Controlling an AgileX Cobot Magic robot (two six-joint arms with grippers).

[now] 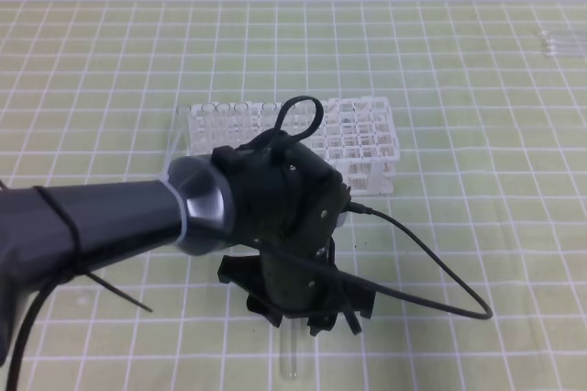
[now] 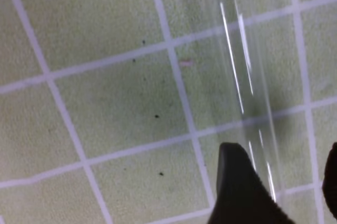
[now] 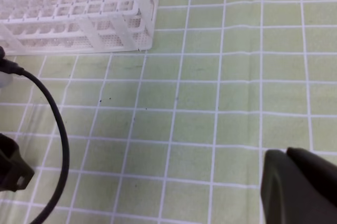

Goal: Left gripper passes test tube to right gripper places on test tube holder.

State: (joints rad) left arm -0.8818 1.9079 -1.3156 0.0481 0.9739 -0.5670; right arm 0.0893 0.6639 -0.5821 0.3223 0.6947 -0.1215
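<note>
On the green gridded mat [image 1: 477,134], the left tool [image 1: 307,310] straddles the clear glass test tube [image 1: 290,354], fingers apart.

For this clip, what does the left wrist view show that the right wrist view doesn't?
Only the left wrist view shows the tube, lying on the mat between the left pincer's fingers, close up. Only the right wrist view shows the rack, a looping black cable, and both fingers of the right pincer. Both show the green gridded mat.
</note>
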